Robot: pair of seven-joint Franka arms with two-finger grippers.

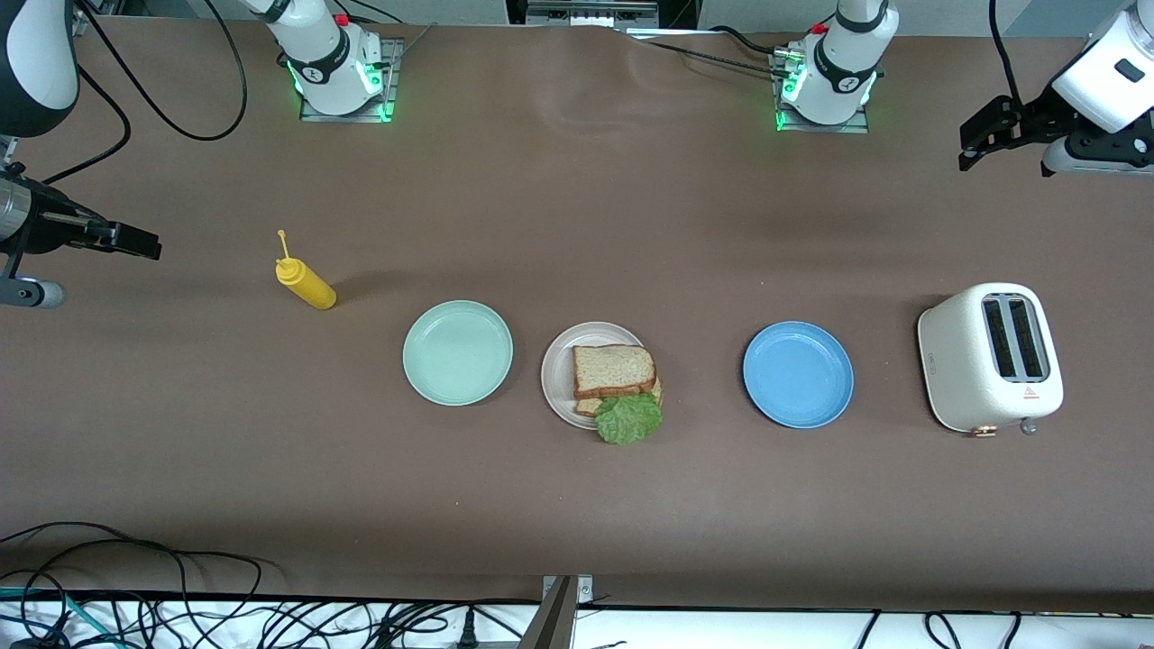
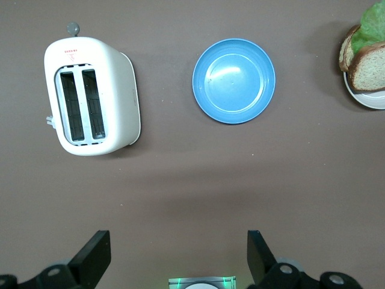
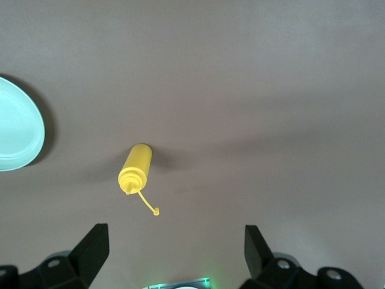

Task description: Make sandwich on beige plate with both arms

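Lettuce (image 1: pixel 628 419), lowest item in the front view, spills over the rim of the beige plate (image 1: pixel 557 379) from between the two bread slices of the sandwich (image 1: pixel 614 370), which sits assembled on that plate at mid-surface. Left tool (image 1: pixel 978 135): raised over bare surface near the left arm's end, close to the base row, fingers (image 2: pixel 93 256) spread wide and holding nothing. Outward from it: white toaster (image 1: pixel 990 357), slots up, then blue plate (image 1: pixel 798 374), then the sandwich, which just enters the left wrist view at its edge (image 2: pixel 366 57). Right tool (image 1: pixel 135 242): raised over the right arm's end of the surface, fingers (image 3: pixel 90 250) likewise parted and empty. Outward from it: yellow squeeze bottle (image 1: pixel 306 281), standing upright with its nozzle up, then mint-green plate (image 1: pixel 457 352), then the beige plate. Governing relation: the sandwich lies between the two arms, well apart from both, with one plate intervening on each side; neither tool is clearly the nearer. Top slice runs its longer edge along the line of plates. Judgement: the task appears complete or nearly so; both arms wait.
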